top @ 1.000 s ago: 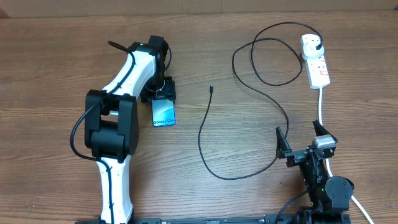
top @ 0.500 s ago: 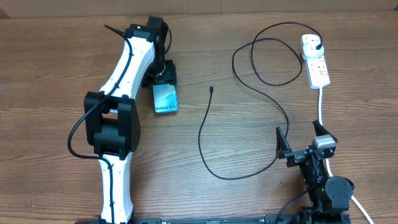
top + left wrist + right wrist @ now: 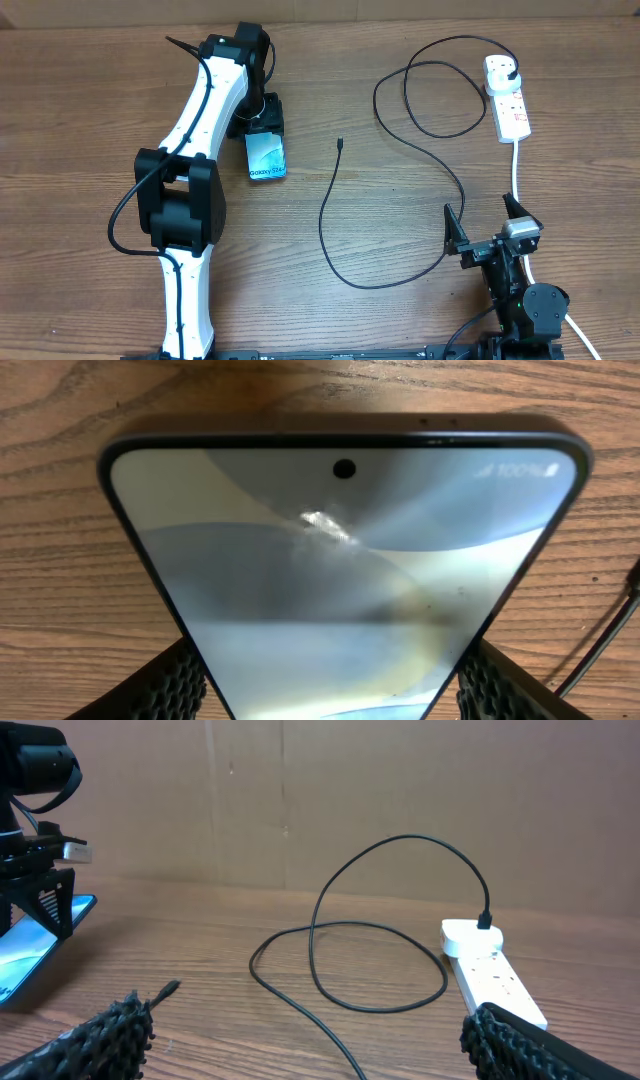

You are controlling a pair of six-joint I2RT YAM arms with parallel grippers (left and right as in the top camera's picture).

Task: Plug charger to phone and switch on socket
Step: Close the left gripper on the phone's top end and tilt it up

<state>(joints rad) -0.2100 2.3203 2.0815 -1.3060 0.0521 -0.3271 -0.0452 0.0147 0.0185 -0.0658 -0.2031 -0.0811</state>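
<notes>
Wooden table (image 3: 90, 80), brown plank grain with darker streaks, fills nearly the whole overhead frame. Plain tan cardboard-like wall (image 3: 400, 780) stands behind the table's far edge and takes the upper half of the right wrist view. It shows as a thin lighter strip along the top of the overhead frame.

1. Desk (image 3: 90, 100): brown wood with darker grain streaks.
2. Phone (image 3: 266, 160): black edges; the screen has curved bands of pale blue, grey and white.
3. Charger (image 3: 321, 220): white block with a black cable.
4. Socket (image 3: 509, 102): white with a red marking.
5. Left arm (image 3: 205, 110): white shell, black joints.
</notes>
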